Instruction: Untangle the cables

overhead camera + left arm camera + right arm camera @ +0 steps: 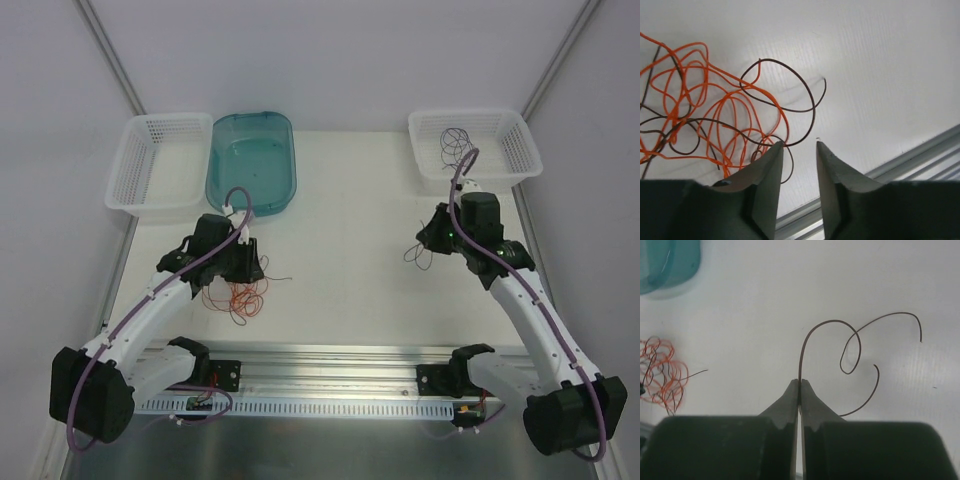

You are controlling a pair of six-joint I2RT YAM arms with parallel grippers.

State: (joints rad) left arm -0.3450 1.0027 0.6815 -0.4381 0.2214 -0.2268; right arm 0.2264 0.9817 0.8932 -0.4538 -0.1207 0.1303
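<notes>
Cable (831, 321) pinched in R hand (799, 382), curls out ahead.

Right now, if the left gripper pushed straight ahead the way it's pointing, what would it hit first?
Most likely the dark cable, whose loop lies just ahead of the open left gripper, beside the orange cables. Depth is unclear, so the table beneath might come just as soon.

I list on my white bench (350, 220): left basket (125, 175) and right basket (522, 150) at far corners; teal tray (250, 170) just beside left basket; tangled orange-and-dark cables (240, 298) at near left.
</notes>
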